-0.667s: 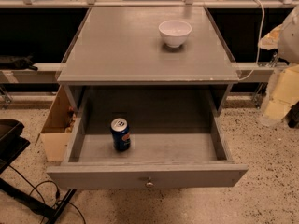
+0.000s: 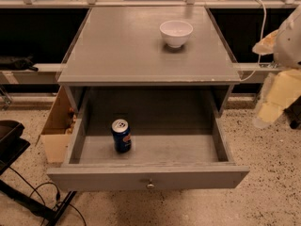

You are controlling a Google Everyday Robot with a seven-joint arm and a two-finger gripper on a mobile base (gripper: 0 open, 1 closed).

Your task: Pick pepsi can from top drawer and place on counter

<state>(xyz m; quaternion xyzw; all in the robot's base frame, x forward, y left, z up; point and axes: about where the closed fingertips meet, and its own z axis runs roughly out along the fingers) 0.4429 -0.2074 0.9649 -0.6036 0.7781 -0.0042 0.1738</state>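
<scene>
The pepsi can (image 2: 121, 135) stands upright in the left part of the open top drawer (image 2: 146, 177), dark blue with a silver top. The drawer is pulled fully out, and its round knob (image 2: 150, 185) is at the centre of the front panel. The grey counter (image 2: 131, 46) lies above it. My gripper (image 2: 272, 105), pale yellow below a white arm, hangs at the right edge of the view. It is beside the cabinet's right side, outside the drawer and far from the can.
A white bowl (image 2: 176, 33) sits on the counter at the back right. A cardboard box (image 2: 56, 126) stands on the floor left of the drawer. A black stand (image 2: 9, 142) and cables (image 2: 42, 197) lie at the lower left. A rail runs behind the cabinet.
</scene>
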